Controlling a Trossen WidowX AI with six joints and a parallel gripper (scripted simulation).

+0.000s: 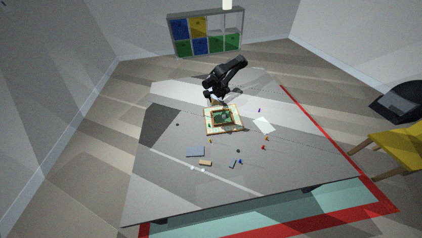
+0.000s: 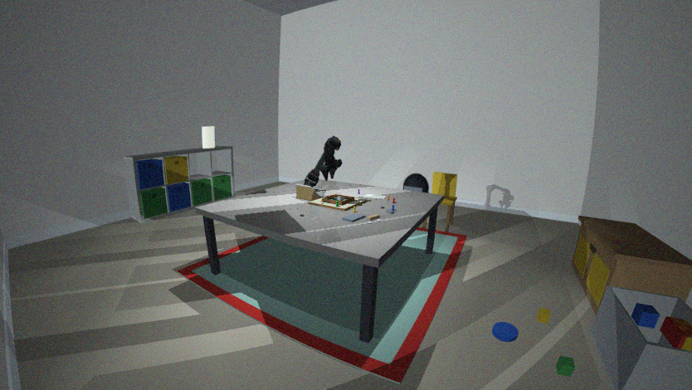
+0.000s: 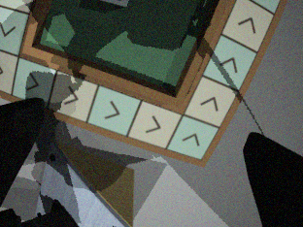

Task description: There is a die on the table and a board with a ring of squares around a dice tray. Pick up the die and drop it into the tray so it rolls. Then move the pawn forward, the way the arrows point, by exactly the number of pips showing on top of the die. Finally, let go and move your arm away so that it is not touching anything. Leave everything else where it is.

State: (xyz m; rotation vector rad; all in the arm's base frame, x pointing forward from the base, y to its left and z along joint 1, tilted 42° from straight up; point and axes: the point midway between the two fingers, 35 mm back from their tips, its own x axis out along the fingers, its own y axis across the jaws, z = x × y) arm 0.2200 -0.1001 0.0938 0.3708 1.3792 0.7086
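The gripper (image 1: 217, 101) (image 2: 328, 177) (image 3: 148, 127) is hovering above the arm-side edge of the board (image 1: 238, 117) (image 2: 317, 203) (image 3: 114, 112), its fingers standing wide apart and holding nothing. The green pawn (image 1: 209, 125) (image 2: 337, 203) is standing upright on the board's ring of squares, near a corner on the side away from the arm. The grey die (image 1: 224, 116) (image 2: 338, 197) is lying in the tray (image 1: 233, 116) (image 2: 327, 200) (image 3: 121, 83) in the middle of the board; its pips are too small to be read.

A brown wedge-shaped piece (image 1: 214, 102) (image 2: 304, 192) (image 3: 121, 194) is sitting just beside the board's arm-side edge. Beyond the opposite edge of the board, a yellow pawn (image 1: 209, 140) (image 2: 354, 209) is standing near it on the desk (image 1: 165, 183) (image 2: 309, 235), while a blue-grey slab (image 1: 195, 151) (image 2: 353, 217) and a tan block (image 1: 205, 162) (image 2: 372, 217) are lying farther out from that edge. A purple pawn (image 1: 259, 110) (image 2: 358, 192) and a white sheet (image 1: 264, 125) (image 2: 373, 196) are resting off the board's side toward the yellow chair (image 1: 395, 142) (image 2: 444, 185). A red pawn (image 1: 262, 147) (image 2: 393, 200) and an orange one are standing apart from the board, beyond the corner near the sheet.
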